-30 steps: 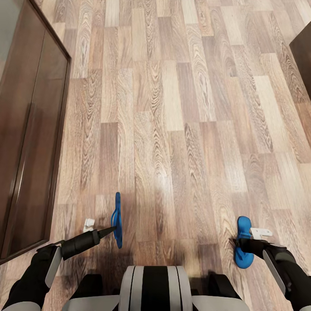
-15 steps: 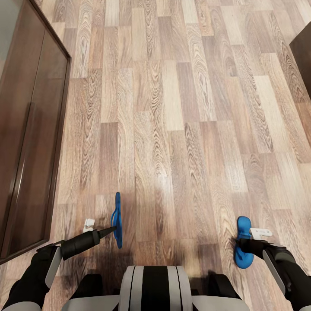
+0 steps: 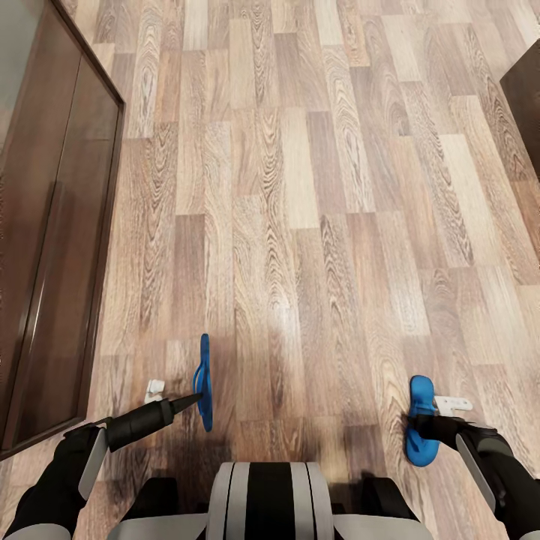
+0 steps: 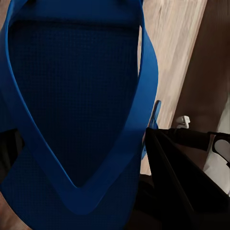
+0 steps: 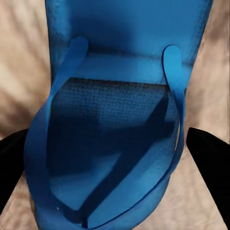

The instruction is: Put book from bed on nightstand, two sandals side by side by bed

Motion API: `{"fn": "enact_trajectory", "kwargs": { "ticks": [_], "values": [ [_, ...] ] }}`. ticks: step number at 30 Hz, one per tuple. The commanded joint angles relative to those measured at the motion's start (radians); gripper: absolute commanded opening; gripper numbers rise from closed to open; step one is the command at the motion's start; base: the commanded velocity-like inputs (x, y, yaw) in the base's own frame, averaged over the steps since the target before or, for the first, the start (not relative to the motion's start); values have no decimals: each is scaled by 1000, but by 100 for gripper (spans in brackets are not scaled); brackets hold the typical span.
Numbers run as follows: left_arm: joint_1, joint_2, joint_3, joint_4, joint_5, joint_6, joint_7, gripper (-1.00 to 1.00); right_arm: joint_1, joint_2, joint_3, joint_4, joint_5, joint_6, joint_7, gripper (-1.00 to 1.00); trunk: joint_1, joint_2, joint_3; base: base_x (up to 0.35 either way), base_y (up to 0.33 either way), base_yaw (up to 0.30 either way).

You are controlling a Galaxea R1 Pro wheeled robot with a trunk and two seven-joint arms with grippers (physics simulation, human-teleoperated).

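Floor: I see a wood-plank floor (image 3: 300,225) in mixed tan and brown boards running away from me, with a soft glare patch ahead of my trunk.
Room, left side: a dark brown glossy panelled piece (image 3: 52,247) runs along the left edge of the head view; I cannot tell if it is a door or furniture.
Room, right side: a corner of another dark brown piece (image 3: 526,97) cuts in at the upper right, well apart from both arms.
Path ahead: the boards between those two dark pieces lie open in front of me.
Left sandal: the blue sandal (image 3: 203,382) hangs on edge off the floor, its sole seen thin from the head camera; in the left wrist view its V strap and dark footbed (image 4: 76,110) sit right against the lens.
Left gripper: my left gripper (image 3: 196,397) is clamped on that sandal by its strap, dark finger (image 4: 177,187) just beside the sole.
Right sandal: the second blue sandal (image 3: 420,424) is held low over the boards, toe end pointing back toward me.
Right gripper: my right gripper (image 3: 417,426) grips this sandal; the right wrist view has the strap (image 5: 72,86) and footbed up close, black fingers (image 5: 211,158) on either side.
Own body: my white and black trunk (image 3: 266,499) sits between the arms.
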Motion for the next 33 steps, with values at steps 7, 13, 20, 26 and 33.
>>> {"fn": "enact_trajectory", "kwargs": {
  "ticks": [7,13,20,26,33],
  "values": [
    [0,0,0,0,2,8,-4,-100,0,0,-1,-2,-9,6,0,-100,-3,1,27,0,0,0],
    [0,-1,0,0,2,8,-4,-100,0,0,0,-3,-9,6,0,-100,-6,3,50,0,0,0],
    [0,-1,0,0,2,8,-3,-100,0,0,-2,-5,-9,7,1,-100,-9,5,77,0,0,0],
    [0,-13,0,1,-8,5,10,-100,2,-5,-12,-13,-17,11,9,-100,-12,6,100,0,0,0],
    [1,-8,3,9,-19,2,20,-100,7,-178,-26,2,-155,12,334,-100,-15,8,127,0,0,0]
  ]
}}
